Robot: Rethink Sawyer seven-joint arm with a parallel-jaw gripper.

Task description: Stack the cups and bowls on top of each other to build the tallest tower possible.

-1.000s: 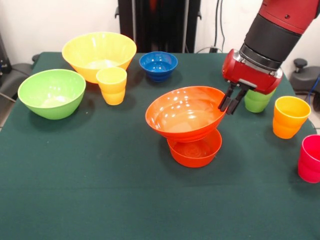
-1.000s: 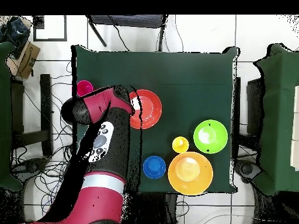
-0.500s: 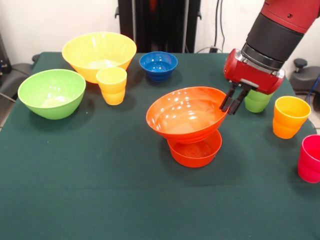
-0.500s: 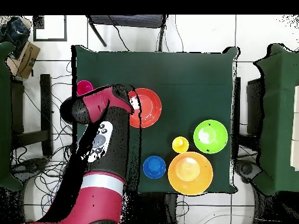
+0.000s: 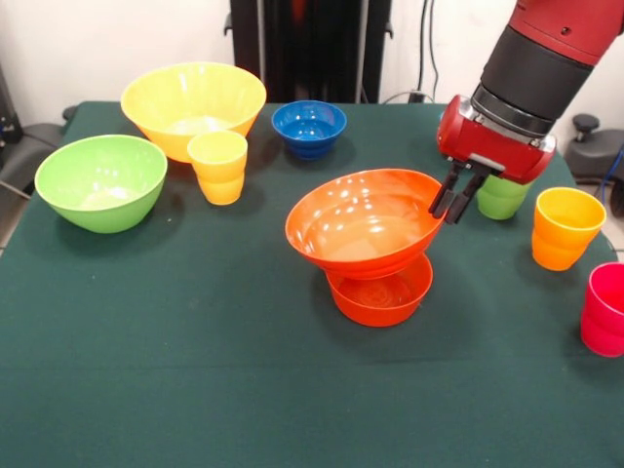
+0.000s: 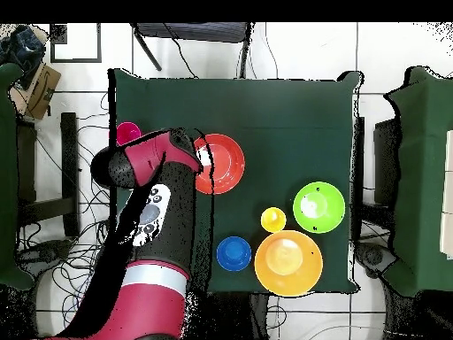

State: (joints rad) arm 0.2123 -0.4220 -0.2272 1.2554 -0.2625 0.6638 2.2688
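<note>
Front view, table [image 5: 195, 390]: dark green cloth; you face the robot across it.
Front view, tower [image 5: 370, 244]: two pieces near the table's middle, toward its right edge; you have a large orange bowl [image 5: 363, 222] sitting tilted on a small orange bowl [image 5: 382, 291], its low side toward the near edge.
Front view, tool [image 5: 450, 207]: its dark fingers are drawn close together at the large orange bowl's right rim; they pinch the rim.
Front view, change: over the last second the tool barely moved and the large bowl shifted only slightly; since half a second ago, nothing you can measure. Judgement: the bowl is still held by its rim, and release or a small levelling nudge is the step in hand.
Front view, bowls in stock: large yellow bowl [image 5: 193, 107] at the far-left corner, green bowl [image 5: 100, 180] by the left edge, dark blue bowl [image 5: 309, 128] at the far edge.
Front view, cups in stock: yellow cup [image 5: 217, 166] just in front of the yellow bowl; green cup [image 5: 503, 198] partly behind the tool; orange-yellow cup [image 5: 565, 226] and pink-red cup [image 5: 605, 308] along the right edge.
Overhead view, tower: the orange bowl's disc shows mid-table, beside the arm [image 6: 155, 221].
Overhead view, tool: hidden under the arm.
Overhead view, stock: yellow, green and blue bowls and the yellow cup cluster toward the right edge and the base-side corner; the pink-red cup peeps out by the left edge.
Risk: a tilted second tier gives you a poor seat for further pieces.
</note>
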